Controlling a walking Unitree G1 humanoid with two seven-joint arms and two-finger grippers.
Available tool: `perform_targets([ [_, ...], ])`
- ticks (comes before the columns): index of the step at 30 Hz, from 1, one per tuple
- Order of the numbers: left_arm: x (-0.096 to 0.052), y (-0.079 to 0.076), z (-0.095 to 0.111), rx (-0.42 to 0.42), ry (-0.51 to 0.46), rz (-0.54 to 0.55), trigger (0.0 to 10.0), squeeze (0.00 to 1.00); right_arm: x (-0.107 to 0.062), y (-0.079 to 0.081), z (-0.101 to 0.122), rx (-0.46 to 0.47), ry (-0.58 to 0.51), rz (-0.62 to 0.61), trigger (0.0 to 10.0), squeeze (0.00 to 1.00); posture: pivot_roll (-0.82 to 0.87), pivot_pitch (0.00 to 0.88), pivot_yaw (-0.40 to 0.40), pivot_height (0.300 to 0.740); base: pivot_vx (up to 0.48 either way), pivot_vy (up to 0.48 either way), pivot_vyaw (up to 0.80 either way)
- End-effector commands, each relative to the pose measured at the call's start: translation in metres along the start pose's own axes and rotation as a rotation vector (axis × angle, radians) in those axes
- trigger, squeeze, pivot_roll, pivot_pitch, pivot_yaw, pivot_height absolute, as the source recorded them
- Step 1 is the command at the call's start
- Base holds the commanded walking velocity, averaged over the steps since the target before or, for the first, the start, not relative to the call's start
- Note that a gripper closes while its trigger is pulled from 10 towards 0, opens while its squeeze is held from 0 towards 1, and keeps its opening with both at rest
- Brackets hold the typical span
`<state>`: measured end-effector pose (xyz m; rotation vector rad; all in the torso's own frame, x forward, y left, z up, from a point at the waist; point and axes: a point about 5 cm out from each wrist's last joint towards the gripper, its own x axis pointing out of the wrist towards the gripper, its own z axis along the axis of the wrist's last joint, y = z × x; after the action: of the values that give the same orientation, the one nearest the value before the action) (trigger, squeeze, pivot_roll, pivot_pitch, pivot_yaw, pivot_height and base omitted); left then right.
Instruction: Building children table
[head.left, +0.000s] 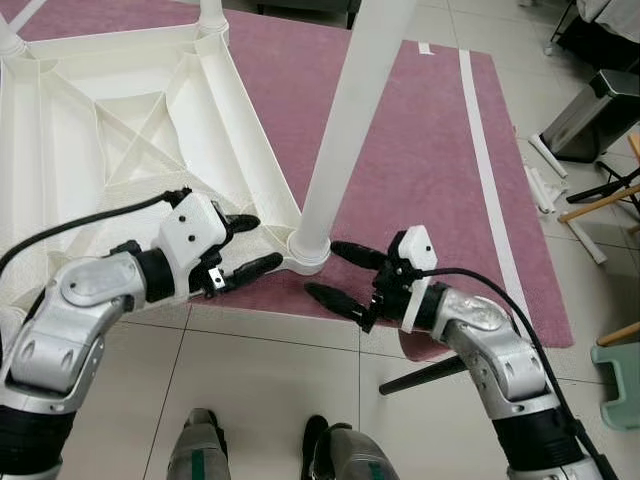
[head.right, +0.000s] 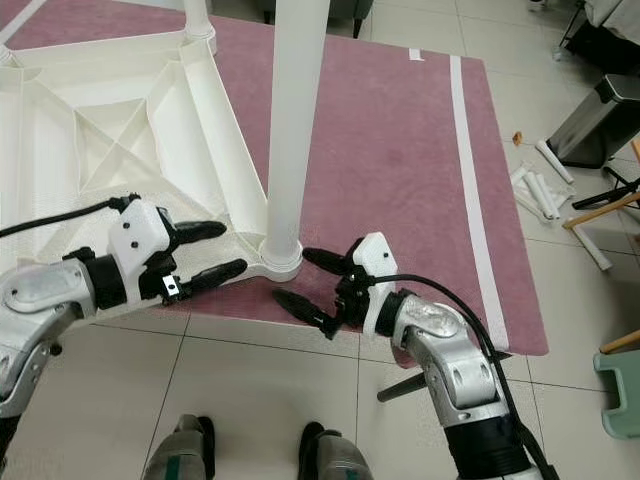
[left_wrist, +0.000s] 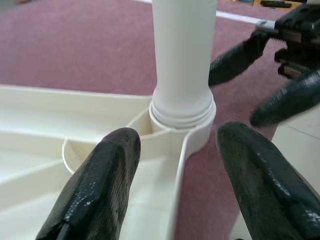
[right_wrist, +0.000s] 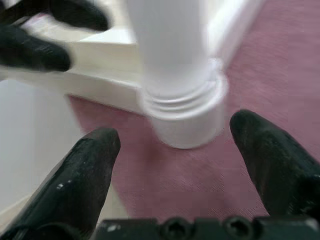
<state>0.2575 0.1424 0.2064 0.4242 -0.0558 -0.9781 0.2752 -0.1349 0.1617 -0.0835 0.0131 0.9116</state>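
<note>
At centre frame a white leg (head.left: 345, 120) stands seated in the corner socket of the upturned tabletop (head.left: 90, 130) on the rug (head.left: 420, 150), both the left hand (head.left: 243, 245) and right hand (head.left: 335, 272) spread apart beside it, gripping nothing; other legs (head.left: 545, 180) apparently remain.

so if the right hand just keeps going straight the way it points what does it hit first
Most likely the white table leg, near where it seats in the corner socket of the upturned tabletop. The right hand is open, and the leg sits centred between its fingers.
</note>
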Motion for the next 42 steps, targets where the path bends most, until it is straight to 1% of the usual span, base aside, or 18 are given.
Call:
perform_targets([
  [1, -0.001, 0.007, -0.004, -0.02, 0.02, 0.245, 10.0, 0.0, -0.006, -0.004, -0.005, 0.03, 0.008, -0.056, 10.0, 0.0, 0.15, 0.182, -0.044, 0.74, 0.0, 0.0, 0.0],
  [3, -0.001, 0.007, -0.008, -0.053, 0.026, 0.316, 10.0, 0.0, -0.011, -0.001, -0.009, 0.06, 0.003, -0.077, 10.0, 0.0, 0.15, 0.173, -0.045, 0.74, 0.0, 0.0, 0.0],
  [4, -0.001, 0.006, -0.009, -0.063, 0.026, 0.334, 10.0, 0.0, -0.012, 0.001, -0.01, 0.072, 0.0, -0.075, 10.0, 0.0, 0.15, 0.173, -0.045, 0.74, 0.0, 0.0, 0.0],
  [6, -0.002, 0.004, -0.009, -0.083, 0.019, 0.374, 10.0, 0.0, -0.015, 0.009, -0.013, 0.106, -0.013, -0.073, 10.0, 0.0, 0.15, 0.165, -0.047, 0.74, 0.0, 0.0, 0.0],
  [7, -0.001, 0.002, -0.009, -0.1, 0.016, 0.408, 10.0, 0.0, -0.015, 0.015, -0.015, 0.125, -0.021, -0.077, 10.0, 0.0, 0.15, 0.148, -0.053, 0.74, 0.0, 0.0, 0.0],
  [10, -0.001, 0.001, -0.009, -0.112, 0.015, 0.431, 10.0, 0.0, -0.015, 0.018, -0.017, 0.137, -0.026, -0.08, 10.0, 0.0, 0.15, 0.14, -0.052, 0.74, 0.0, 0.0, 0.0],
  [12, -0.001, -0.003, -0.013, -0.11, 0.047, 0.488, 10.0, 0.0, -0.009, 0.025, -0.017, 0.154, -0.06, -0.119, 10.0, 0.0, 0.15, 0.117, -0.047, 0.74, 0.0, 0.0, 0.0],
  [14, -0.001, -0.004, -0.015, -0.104, 0.057, 0.503, 10.0, 0.0, -0.007, 0.026, -0.017, 0.159, -0.072, -0.134, 10.0, 0.0, 0.15, 0.116, -0.047, 0.74, 0.0, 0.0, 0.0],
  [15, -0.001, -0.005, -0.018, -0.082, 0.071, 0.531, 10.0, 0.0, -0.001, 0.027, -0.014, 0.151, -0.092, -0.149, 10.0, 0.0, 0.15, 0.107, -0.044, 0.74, 0.0, 0.0, 0.0],
  [19, -0.001, -0.006, -0.022, -0.058, 0.085, 0.539, 10.0, 0.0, 0.003, 0.026, -0.011, 0.127, -0.103, -0.16, 10.0, 0.0, 0.15, 0.094, -0.043, 0.74, 0.0, 0.0, 0.0],
  [20, -0.002, -0.005, -0.025, -0.069, 0.1, 0.572, 10.0, 0.0, 0.006, 0.023, -0.005, 0.075, -0.109, -0.173, 10.0, 0.0, 0.15, 0.087, -0.044, 0.74, 0.0, 0.0, 0.0],
  [22, -0.003, -0.002, -0.026, -0.074, 0.105, 0.601, 10.0, 0.0, 0.009, 0.02, 0.002, 0.049, -0.127, -0.185, 10.0, 0.0, 0.15, 0.079, -0.05, 0.74, 0.0, 0.0, 0.0],
  [33, -0.002, 0.0, -0.027, -0.072, 0.109, 0.637, 10.0, 0.0, 0.014, 0.018, 0.008, 0.025, -0.146, -0.204, 10.0, 0.0, 0.15, 0.071, -0.057, 0.74, 0.0, 0.0, 0.0],
  [34, -0.003, 0.001, -0.027, -0.083, 0.114, 0.65, 10.0, 0.0, 0.019, 0.015, 0.007, 0.014, -0.145, -0.234, 10.0, 0.0, 0.16, 0.053, -0.07, 0.74, 0.0, 0.0, 0.0],
  [35, -0.003, 0.001, -0.027, -0.083, 0.114, 0.65, 10.0, 0.0, 0.019, 0.015, 0.007, 0.014, -0.145, -0.234, 10.0, 0.0, 0.16, 0.053, -0.07, 0.74, 0.0, 0.0, 0.0],
  [37, -0.004, 0.003, -0.029, -0.095, 0.124, 0.671, 10.0, 0.0, 0.026, 0.011, 0.006, -0.015, -0.138, -0.279, 10.0, 0.0, 0.16, 0.048, -0.071, 0.74, 0.0, 0.0, 0.0],
  [42, -0.003, 0.004, -0.029, -0.085, 0.122, 0.681, 10.0, 0.0, 0.028, 0.013, 0.008, -0.049, -0.14, -0.284, 10.0, 0.0, 0.16, 0.045, -0.071, 0.74, 0.0, 0.0, 0.0],
])
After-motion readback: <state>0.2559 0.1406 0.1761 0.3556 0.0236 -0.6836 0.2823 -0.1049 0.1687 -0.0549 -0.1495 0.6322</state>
